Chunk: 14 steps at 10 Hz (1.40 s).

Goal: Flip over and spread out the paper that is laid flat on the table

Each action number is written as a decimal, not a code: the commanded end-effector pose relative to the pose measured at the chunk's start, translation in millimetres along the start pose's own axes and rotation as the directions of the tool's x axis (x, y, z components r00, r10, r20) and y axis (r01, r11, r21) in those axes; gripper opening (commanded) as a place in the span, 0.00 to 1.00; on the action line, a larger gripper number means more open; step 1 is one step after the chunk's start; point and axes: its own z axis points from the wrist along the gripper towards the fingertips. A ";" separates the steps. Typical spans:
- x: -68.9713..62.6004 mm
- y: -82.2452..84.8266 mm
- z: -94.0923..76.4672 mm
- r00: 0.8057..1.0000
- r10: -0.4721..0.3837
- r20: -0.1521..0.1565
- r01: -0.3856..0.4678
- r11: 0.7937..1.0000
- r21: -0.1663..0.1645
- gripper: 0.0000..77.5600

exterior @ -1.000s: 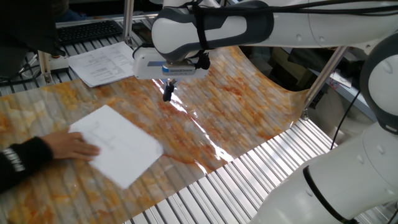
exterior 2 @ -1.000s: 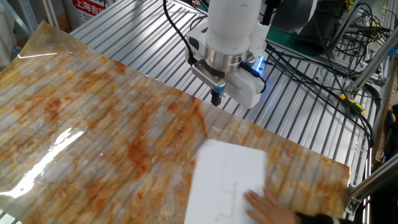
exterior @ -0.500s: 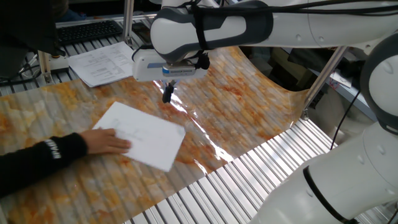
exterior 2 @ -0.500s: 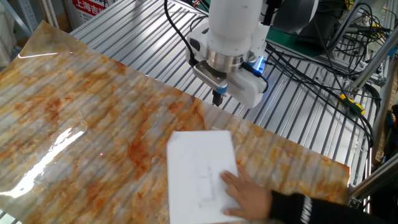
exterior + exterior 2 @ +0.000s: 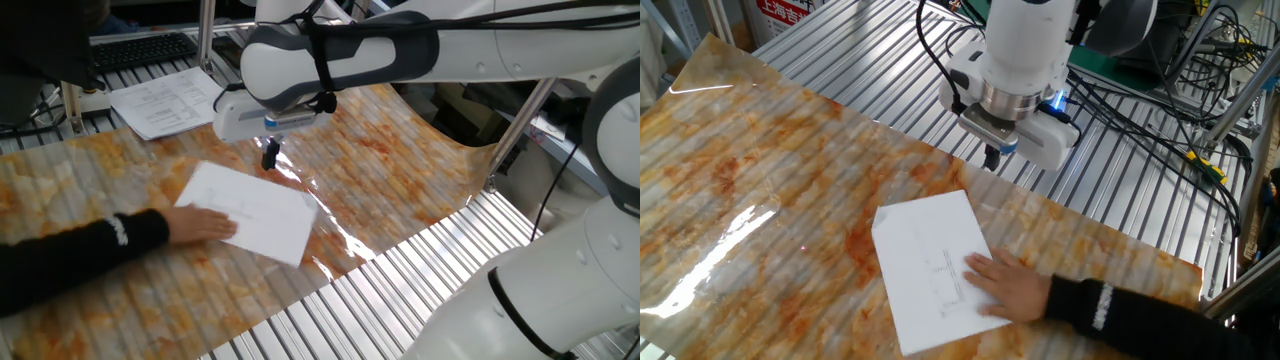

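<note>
The paper (image 5: 256,211) is a single white sheet with faint grey printed lines, lying flat on the table (image 5: 400,180) draped in orange-and-grey marbled plastic. It also shows in the other fixed view (image 5: 935,268). A person's hand (image 5: 205,226) in a black sleeve presses on it; the hand (image 5: 1008,288) rests on its right part in the other fixed view. My gripper (image 5: 270,153) hangs above the table just behind the sheet, fingers together and holding nothing. In the other fixed view the gripper (image 5: 992,158) is above the plastic's far edge.
A stack of printed pages (image 5: 165,100) and a keyboard (image 5: 145,48) lie at the back left. The person's arm (image 5: 70,265) stretches across the front left. Bare metal slats (image 5: 400,290) lie to the right, with cables (image 5: 1140,110) behind the arm.
The person's hand has slid the paper to the right across the plastic, toward the spot under my gripper, turning it slightly. My gripper has shifted only a little.
</note>
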 end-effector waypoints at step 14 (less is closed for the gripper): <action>-13.6 -80.2 33.8 0.985 -0.169 0.022 0.169 0.986 -0.003 0.00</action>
